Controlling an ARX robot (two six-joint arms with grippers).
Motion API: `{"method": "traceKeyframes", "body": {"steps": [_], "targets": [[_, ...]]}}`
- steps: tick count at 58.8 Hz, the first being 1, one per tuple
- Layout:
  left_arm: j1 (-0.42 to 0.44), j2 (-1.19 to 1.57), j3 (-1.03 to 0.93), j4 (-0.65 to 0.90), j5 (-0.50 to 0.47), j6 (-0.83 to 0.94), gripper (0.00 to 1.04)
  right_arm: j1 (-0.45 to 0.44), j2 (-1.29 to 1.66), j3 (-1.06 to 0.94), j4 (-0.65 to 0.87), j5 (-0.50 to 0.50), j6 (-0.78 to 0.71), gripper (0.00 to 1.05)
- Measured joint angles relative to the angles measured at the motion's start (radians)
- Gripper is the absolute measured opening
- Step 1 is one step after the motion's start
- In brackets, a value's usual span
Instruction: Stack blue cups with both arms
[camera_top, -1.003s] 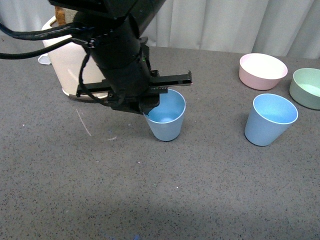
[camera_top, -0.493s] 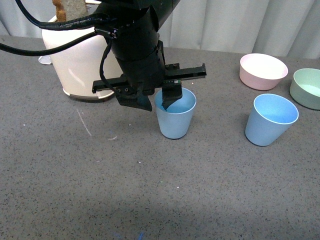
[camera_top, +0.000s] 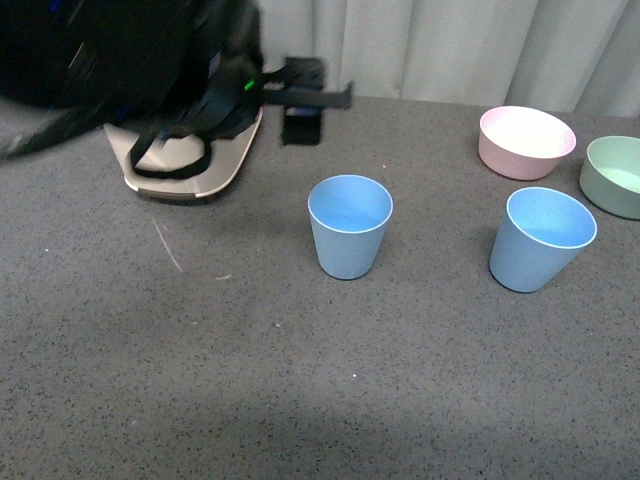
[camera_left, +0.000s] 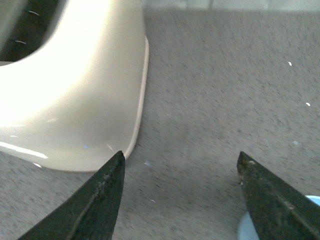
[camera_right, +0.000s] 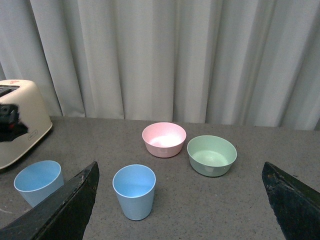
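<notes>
**A:** What is hidden or hard to make out?

**B:** The back of the table (camera_top: 300, 400) is closed off by a curtain (camera_top: 450, 50). In the front view the left arm (camera_top: 120, 60) is smeared to a dark blur. Most of the toaster (camera_top: 215, 170) is covered by it, so only the base and a lower side are seen. The green bowl (camera_top: 613, 176) is cut by the frame edge. In the left wrist view only a sliver of the left cup (camera_top: 350, 228) is caught, beside a finger.

**A:** Can any writing be read?

**B:** A small dark mark is seen on the toaster's side in the right wrist view, but it is too small to be read.

**A:** How are the end effectors set?

**B:** The left end effector (camera_left: 180, 157) is spread wide and nothing is held. It is poised over the table just beside the toaster. The right end effector (camera_right: 180, 167) is likewise spread wide and empty, well back from everything.

**A:** Where are the cups?

**B:** Both are stood upright on the table, unstacked and well apart. The left cup is found near the middle, in front of the toaster. The right cup (camera_top: 541, 240) is placed near the pink bowl (camera_top: 526, 142) and the green bowl.
</notes>
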Motion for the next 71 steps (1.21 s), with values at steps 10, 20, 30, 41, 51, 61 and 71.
{"method": "traceKeyframes", "body": {"steps": [10, 20, 30, 41, 51, 61, 71], "targets": [[0.095, -0.2, -0.333, 0.605, 0.056, 0.106, 0.34, 0.0, 0.0, 0.0, 0.0, 0.0, 0.0, 0.95], [0.175, -0.373, -0.555, 0.642, 0.132, 0.129, 0.04, 0.0, 0.0, 0.0, 0.0, 0.0, 0.0, 0.95], [0.225, -0.515, -0.679, 0.629, 0.194, 0.138, 0.04, 0.0, 0.0, 0.0, 0.0, 0.0, 0.0, 0.95], [0.28, -0.659, -0.779, 0.576, 0.232, 0.14, 0.04, 0.0, 0.0, 0.0, 0.0, 0.0, 0.0, 0.95], [0.316, -0.821, -0.851, 0.486, 0.277, 0.141, 0.04, 0.0, 0.0, 0.0, 0.0, 0.0, 0.0, 0.95], [0.388, -0.989, -0.901, 0.367, 0.362, 0.142, 0.04, 0.0, 0.0, 0.0, 0.0, 0.0, 0.0, 0.95], [0.419, -1.162, -0.932, 0.229, 0.377, 0.142, 0.04, 0.0, 0.0, 0.0, 0.0, 0.0, 0.0, 0.95]]}}
